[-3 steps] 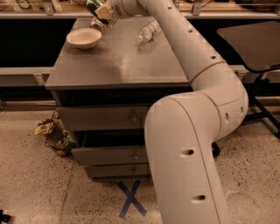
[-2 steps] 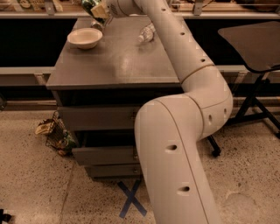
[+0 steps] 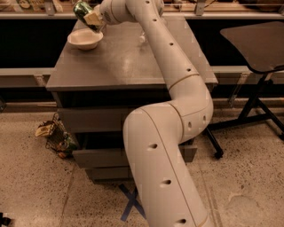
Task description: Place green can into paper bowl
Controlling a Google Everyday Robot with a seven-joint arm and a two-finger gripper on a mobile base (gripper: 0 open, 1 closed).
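Shifted left over the far paper bowl (image 3: 84, 41), my gripper (image 3: 92, 18) clamps the green can (image 3: 81, 9) mid-body (likely light, dentable).

Arm (image 3: 146, 133): glossy off-white shell, smooth rounded tube segments. The near segment is the thickest and the links get slimmer toward the far end. Bulbous rounded elbow housing (image 3: 195, 111) at mid right. Small dark oval recesses (image 3: 152, 146) run in a line along each segment, several on the near link and several on the slimmer far link. Thin tan seam line (image 3: 184, 78) rings the shell where the far link meets the elbow; another faint seam sits near the bottom edge. Wrist end is rounded and the same off-white. Pincer (image 3: 92, 18) is far left, above the counter (image 3: 120, 66), with a tan flat finger, clamped on the green can (image 3: 81, 9).
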